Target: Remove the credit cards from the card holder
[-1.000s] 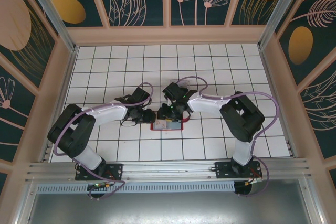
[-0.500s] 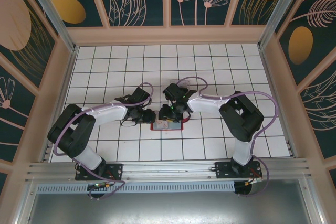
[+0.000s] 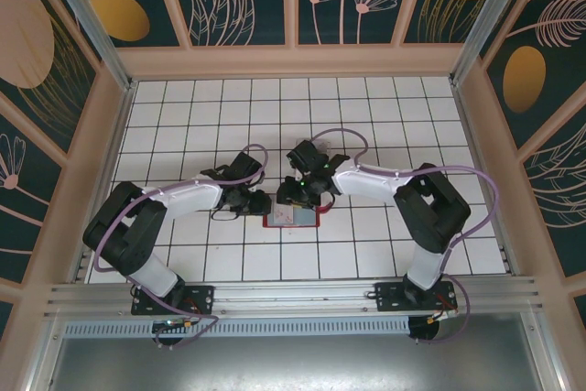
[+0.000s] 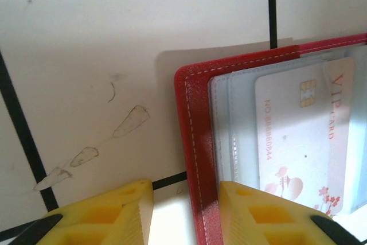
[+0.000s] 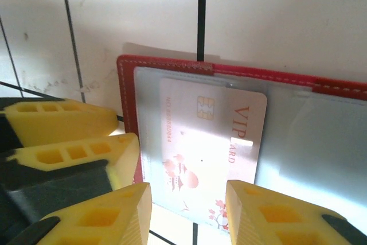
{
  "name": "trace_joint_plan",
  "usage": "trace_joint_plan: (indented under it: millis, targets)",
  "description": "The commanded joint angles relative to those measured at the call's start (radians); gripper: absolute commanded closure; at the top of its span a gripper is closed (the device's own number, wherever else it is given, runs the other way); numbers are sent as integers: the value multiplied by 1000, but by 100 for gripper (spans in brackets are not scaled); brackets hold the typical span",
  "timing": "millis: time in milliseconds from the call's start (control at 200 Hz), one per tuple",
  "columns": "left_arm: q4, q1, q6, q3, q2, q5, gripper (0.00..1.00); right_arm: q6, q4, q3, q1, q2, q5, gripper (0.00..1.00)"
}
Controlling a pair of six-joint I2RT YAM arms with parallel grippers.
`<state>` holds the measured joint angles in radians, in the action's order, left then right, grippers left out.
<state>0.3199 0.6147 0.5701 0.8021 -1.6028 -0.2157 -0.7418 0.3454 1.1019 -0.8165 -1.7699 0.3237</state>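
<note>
Card holder (image 3: pixel 291 217) open flat on desk (image 3: pixel 366 116), credit card (image 5: pixel 212 142) inside

Left pincer (image 4: pixel 184 192): partly open, astride the holder's red left edge, one finger (image 4: pixel 97 216) over bare tile, the other over the grey inside. Clamped or merely pressing: cannot tell. Right pincer (image 5: pixel 188 192): jaws parted, over one end of the pale card. Tucked in a clear pocket, gold chip and "VIP CARD" print showing. Lies between both arms, mid-desk, among white tiles with black grout.

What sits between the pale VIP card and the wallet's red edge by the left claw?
A strip of clear plastic sleeve separates the VIP card from the stitched edge of the red wallet; both wrist views show it.
</note>
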Motion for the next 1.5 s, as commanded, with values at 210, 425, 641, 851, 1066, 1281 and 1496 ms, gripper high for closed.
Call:
trace_joint_plan:
  millis: [210,425,641,851,1066,1281,1496]
  targets:
    - [50,17,3,53,31,-7,58,-18,-48,-86,33,37,22,61]
    - [45,28,5,57,2,-9,56,-23,-69,-107,37,34,34,61]
    - [34,28,-10,41,-53,-11,57,-22,-78,-115,42,31,40,62]
    - [69,30,-30,29,-80,41,58,-16,-100,-118,46,21,57,66]
    - [71,29,-27,16,-81,41,58,-6,-124,-122,48,0,76,73]
    - [74,30,-26,17,-83,40,58,-5,-143,-136,49,-17,81,77]
    - [79,30,-27,19,-80,42,59,2,-138,-144,50,-33,66,78]
